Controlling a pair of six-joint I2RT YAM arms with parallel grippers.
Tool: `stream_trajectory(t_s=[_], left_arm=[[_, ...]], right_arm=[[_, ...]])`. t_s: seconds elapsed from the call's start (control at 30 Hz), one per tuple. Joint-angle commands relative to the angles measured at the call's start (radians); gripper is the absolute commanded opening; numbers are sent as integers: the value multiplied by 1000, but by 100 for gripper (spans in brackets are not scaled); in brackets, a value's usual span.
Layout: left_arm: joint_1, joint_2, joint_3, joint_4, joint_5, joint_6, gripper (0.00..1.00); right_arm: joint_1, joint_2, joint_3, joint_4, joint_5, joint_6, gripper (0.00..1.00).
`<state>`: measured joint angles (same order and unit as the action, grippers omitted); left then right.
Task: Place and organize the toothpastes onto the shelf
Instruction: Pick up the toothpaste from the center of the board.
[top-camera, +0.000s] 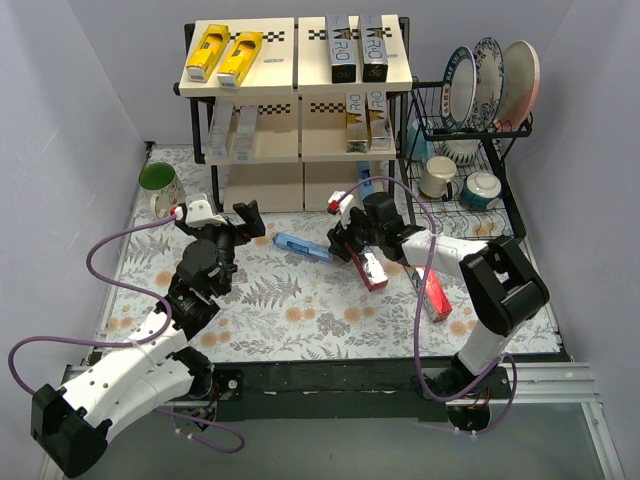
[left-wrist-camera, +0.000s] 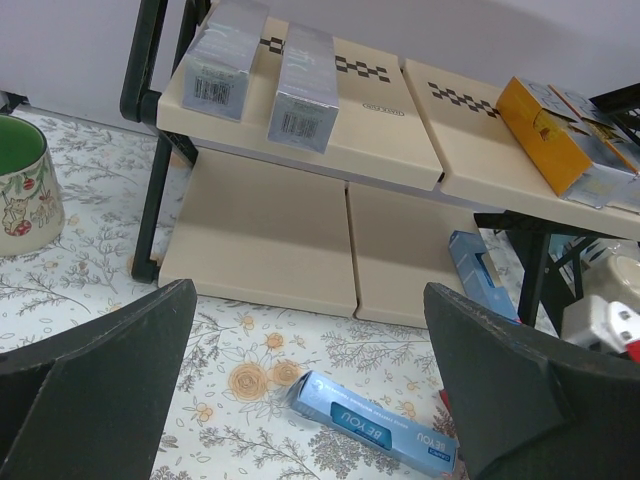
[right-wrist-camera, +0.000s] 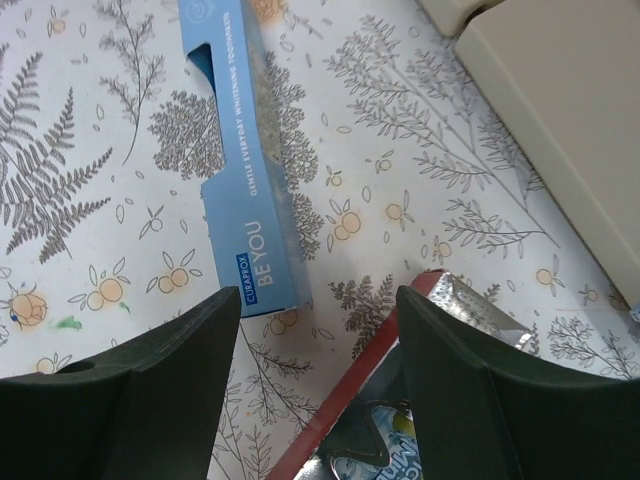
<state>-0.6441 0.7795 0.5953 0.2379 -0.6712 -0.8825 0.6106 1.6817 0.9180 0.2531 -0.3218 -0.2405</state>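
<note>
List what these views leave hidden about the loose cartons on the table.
Red carton: top view, right gripper covers its far end; right wrist view, bottom edge crops it.
Blue carton: right wrist view, top edge crops it.
Red carton: left wrist view, left gripper finger hides most of it.

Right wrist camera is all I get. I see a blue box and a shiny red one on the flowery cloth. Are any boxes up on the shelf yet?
Observer: Yes. Two yellow cardboard cartons lie on the left side of the top board of the black-framed cream shelf.
Operator: Is anything on the middle board?
Observer: Two silver-grey cartons lie side by side on its left half.
Operator: What's the other arm doing?
Observer: The left gripper is open and empty, pointing toward the shelf.
</note>
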Motion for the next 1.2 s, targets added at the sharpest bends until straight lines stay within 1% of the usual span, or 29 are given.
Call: stream_trajectory(t_s=[0.0,0.03,0.17,0.4,0.77,1.03,1.1,1.17], left_arm=[[4,-3,1,-8,10,4,98],[4,-5,1,-8,12,2,98],[4,-3,1,-8,15,2,98],[4,-3,1,-11,19,4,98],[4,-5,3,-12,25,4,98],[4,6,1,-12,27,4,98],[4,7,3,-12,27,4,98],[4,12,1,-12,32,4,98]], right_arm=[[29,55,88,-109,-13,-131,71],[40,68,102,-144,-8,-141,70],[66,134,159,-195,-11,-169,67],[98,176,182,-219,1,-174,62],[120,145,157,-204,1,-164,61],[141,211,206,-198,-5,-164,62],[144,220,206,-193,-10,-160,61],[146,228,208,-190,-11,-155,57]])
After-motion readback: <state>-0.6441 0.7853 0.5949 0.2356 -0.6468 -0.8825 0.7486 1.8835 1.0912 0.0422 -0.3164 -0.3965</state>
